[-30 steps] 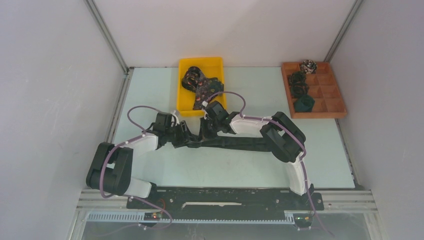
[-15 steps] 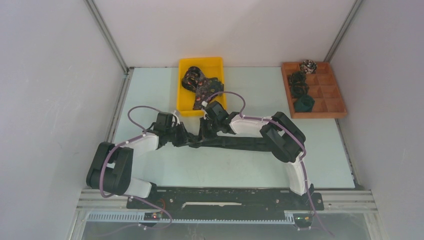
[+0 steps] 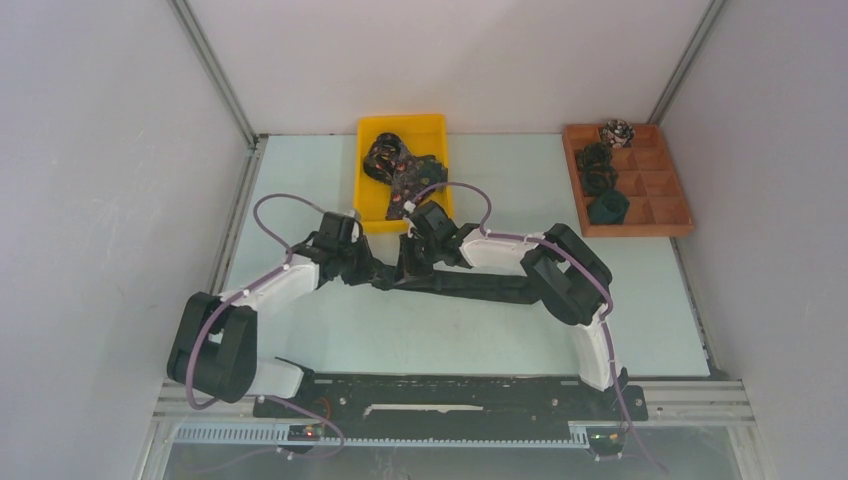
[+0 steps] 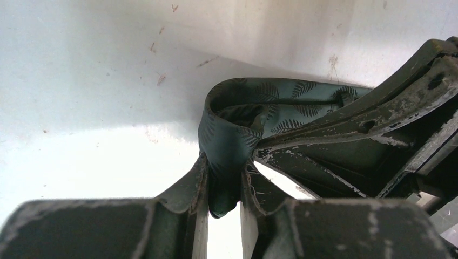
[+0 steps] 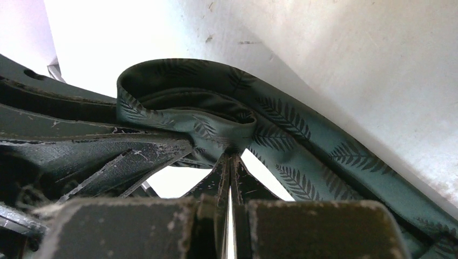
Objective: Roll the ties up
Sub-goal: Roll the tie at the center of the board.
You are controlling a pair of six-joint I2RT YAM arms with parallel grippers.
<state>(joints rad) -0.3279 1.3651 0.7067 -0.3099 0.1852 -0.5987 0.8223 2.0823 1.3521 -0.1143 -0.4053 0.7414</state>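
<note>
1. Green satin-like cloth: the dark green necktie with a darker fern-leaf print is judged soft, light and limp. Its sheen suggests a slippery face, so a loose coil is likely to spring open.
2. Location: the necktie lies on the pale table, near the yellow plastic bin. One end is curled into a small open loop between the two grippers. The rest trails flat toward the right arm's side.
3. Left gripper: narrow, pinching a fold of the loop wall.
4. Right gripper: fingers pressed together on the cloth at the base of the loop.
5. Recommended hold: take the coil across its full flat width, through all layers. An edge-only pinch would probably let the cloth slide out.
6. Appearance: the loop is uneven, with creased inner layers; only the first turn is formed.
7. Surroundings: loose dark patterned ties sit in the bin. Rolled ties occupy compartments toward the left side of the brown wooden divided tray.
</note>
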